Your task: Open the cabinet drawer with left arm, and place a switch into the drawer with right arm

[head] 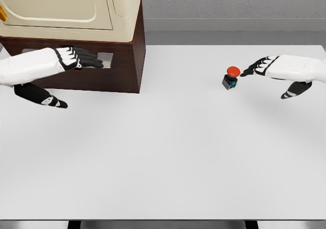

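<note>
The left hand lays its flat, straight fingers on the brown cabinet drawer to pull it out, while the right hand, fingers spread and holding nothing, reaches toward the red switch sitting just beside it on the white table.

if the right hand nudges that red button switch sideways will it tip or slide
The switch looks top-heavy: a wide red cap over a small dark base, so a high push likely tips it. A low nudge probably slides it on the smooth table. It looks rigid, and the right hand is close beside it.
</note>
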Action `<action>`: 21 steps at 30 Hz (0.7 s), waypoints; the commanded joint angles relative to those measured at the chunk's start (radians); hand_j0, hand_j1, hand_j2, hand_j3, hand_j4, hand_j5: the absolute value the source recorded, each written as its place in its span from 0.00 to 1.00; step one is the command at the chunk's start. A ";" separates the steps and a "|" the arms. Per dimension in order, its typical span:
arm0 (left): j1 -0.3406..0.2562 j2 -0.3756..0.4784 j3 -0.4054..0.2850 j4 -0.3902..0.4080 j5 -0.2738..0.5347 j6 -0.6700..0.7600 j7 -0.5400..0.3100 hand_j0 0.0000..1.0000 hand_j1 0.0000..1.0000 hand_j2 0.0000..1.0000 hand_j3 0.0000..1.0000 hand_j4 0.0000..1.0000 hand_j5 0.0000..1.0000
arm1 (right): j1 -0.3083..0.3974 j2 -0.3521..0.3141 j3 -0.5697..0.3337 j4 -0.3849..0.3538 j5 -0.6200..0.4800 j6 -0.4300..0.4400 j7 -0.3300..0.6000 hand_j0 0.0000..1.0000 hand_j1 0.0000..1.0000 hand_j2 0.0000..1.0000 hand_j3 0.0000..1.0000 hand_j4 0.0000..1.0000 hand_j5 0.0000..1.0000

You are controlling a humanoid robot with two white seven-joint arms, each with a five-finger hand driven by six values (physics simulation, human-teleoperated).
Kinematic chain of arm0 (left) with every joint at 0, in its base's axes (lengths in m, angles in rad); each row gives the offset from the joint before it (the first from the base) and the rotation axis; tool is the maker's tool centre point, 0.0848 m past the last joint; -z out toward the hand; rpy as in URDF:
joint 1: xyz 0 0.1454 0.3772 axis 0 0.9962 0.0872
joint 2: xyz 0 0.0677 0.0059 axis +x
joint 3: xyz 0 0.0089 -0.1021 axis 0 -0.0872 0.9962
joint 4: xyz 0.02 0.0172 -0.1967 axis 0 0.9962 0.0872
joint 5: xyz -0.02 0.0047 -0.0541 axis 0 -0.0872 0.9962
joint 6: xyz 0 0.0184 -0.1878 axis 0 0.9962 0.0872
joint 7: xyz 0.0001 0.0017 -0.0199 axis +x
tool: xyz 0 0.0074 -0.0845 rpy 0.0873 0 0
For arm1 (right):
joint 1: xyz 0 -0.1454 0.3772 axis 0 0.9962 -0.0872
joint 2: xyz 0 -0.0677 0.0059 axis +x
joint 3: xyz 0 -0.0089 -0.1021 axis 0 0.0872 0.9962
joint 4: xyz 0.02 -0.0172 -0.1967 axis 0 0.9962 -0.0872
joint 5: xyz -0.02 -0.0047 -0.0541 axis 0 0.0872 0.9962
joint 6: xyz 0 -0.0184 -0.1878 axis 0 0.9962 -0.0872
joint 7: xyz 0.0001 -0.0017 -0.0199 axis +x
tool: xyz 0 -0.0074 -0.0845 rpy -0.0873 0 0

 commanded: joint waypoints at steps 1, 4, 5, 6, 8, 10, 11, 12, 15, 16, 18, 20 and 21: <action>0.000 -0.001 -0.004 0.000 0.008 0.001 0.001 1.00 1.00 1.00 1.00 1.00 1.00 | 0.000 -0.001 0.000 0.003 -0.005 0.003 0.000 1.00 1.00 1.00 1.00 1.00 1.00; 0.000 0.002 -0.007 0.000 0.006 0.001 0.001 1.00 1.00 1.00 1.00 1.00 1.00 | -0.002 -0.001 -0.001 0.008 -0.005 0.003 0.000 1.00 1.00 1.00 1.00 1.00 1.00; 0.000 -0.003 -0.007 0.001 0.006 0.001 -0.001 1.00 1.00 1.00 1.00 1.00 1.00 | -0.002 -0.003 -0.001 0.011 -0.005 0.003 0.000 1.00 1.00 1.00 1.00 1.00 1.00; -0.012 -0.003 -0.004 0.001 0.008 0.001 0.007 1.00 1.00 1.00 1.00 1.00 1.00 | -0.005 -0.003 -0.003 0.016 -0.005 0.003 0.000 1.00 1.00 1.00 1.00 1.00 1.00; -0.069 -0.026 -0.003 0.000 0.053 0.001 0.014 1.00 1.00 1.00 1.00 1.00 1.00 | 0.005 -0.001 0.006 0.062 -0.005 0.003 0.000 1.00 1.00 1.00 1.00 1.00 1.00; -0.089 -0.023 -0.004 0.000 0.090 0.001 0.020 1.00 1.00 1.00 1.00 1.00 1.00 | 0.002 -0.001 0.006 0.097 -0.005 0.003 0.000 1.00 1.00 1.00 1.00 1.00 1.00; -0.089 -0.023 -0.004 0.000 0.092 0.001 0.017 1.00 1.00 1.00 1.00 1.00 1.00 | 0.002 0.000 0.002 0.125 -0.008 0.003 0.000 1.00 1.00 1.00 1.00 1.00 1.00; -0.089 -0.024 -0.004 0.000 0.092 0.001 -0.018 1.00 1.00 1.00 1.00 1.00 1.00 | 0.000 0.008 0.000 0.151 -0.010 0.006 0.000 1.00 1.00 1.00 1.00 1.00 1.00; -0.092 -0.012 -0.004 0.000 0.093 0.001 -0.121 1.00 1.00 1.00 1.00 1.00 1.00 | -0.009 0.039 -0.001 0.183 -0.008 0.041 0.000 1.00 1.00 1.00 1.00 1.00 1.00; -0.092 -0.009 -0.004 0.000 0.093 0.001 -0.121 1.00 1.00 1.00 1.00 1.00 1.00 | -0.017 0.054 -0.001 0.187 -0.008 0.067 0.000 1.00 1.00 1.00 1.00 1.00 1.00; -0.094 -0.009 -0.004 0.001 0.089 0.001 -0.119 1.00 1.00 1.00 1.00 1.00 1.00 | -0.032 0.091 -0.001 0.217 -0.002 0.078 0.000 1.00 1.00 1.00 1.00 1.00 1.00; -0.101 -0.001 0.006 0.000 0.090 0.001 -0.124 1.00 1.00 1.00 1.00 1.00 1.00 | -0.067 0.146 -0.001 0.278 0.030 0.074 0.000 1.00 1.00 1.00 1.00 1.00 1.00; -0.109 0.006 0.009 0.001 0.095 0.001 -0.139 1.00 1.00 1.00 1.00 1.00 1.00 | -0.081 0.171 -0.001 0.302 0.047 0.077 0.000 1.00 1.00 1.00 1.00 1.00 1.00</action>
